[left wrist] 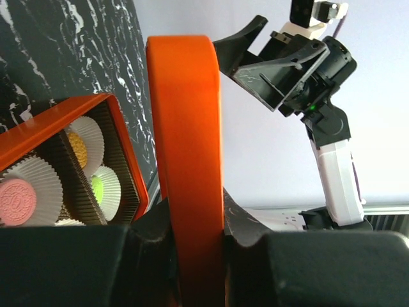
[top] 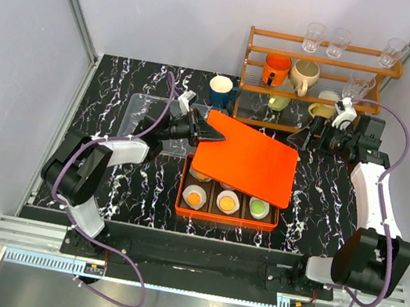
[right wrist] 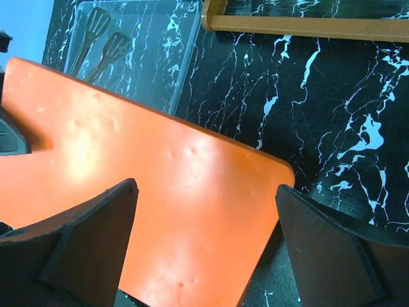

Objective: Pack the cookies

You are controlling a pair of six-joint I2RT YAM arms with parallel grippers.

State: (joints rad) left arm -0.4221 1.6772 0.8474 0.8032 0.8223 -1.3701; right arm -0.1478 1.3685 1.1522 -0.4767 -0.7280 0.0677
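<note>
Orange seen overhead: clamps flat orange plastic lid [top: 245, 159] by its left corner in narrowly parted left gripper [top: 208, 132], above orange box [top: 225, 220] holding round cookies [top: 194, 197]. Left wrist: pinches lid edge-on. Right wrist: spreads right gripper [right wrist: 204, 236] wide, grasping nothing, astride lid's corner; black marbled tabletop [right wrist: 332, 128] beyond that edge.

a black table [top: 123, 75] with white marble veining carries everything. an orange box [top: 225, 219] sits flat on it at 6 o'clock, close to the near edge, its long side parallel to that edge. a clear plastic tray [top: 143, 107] lies at 10 o'clock, close to the box. a wooden rack [top: 324, 62] stands at 1 o'clock against the far edge. a blue mug [top: 221, 90] stands upright at 12 o'clock, just beside the rack's left end. bare tabletop shows at 3 o'clock and along the left edge at 8 o'clock.
</note>
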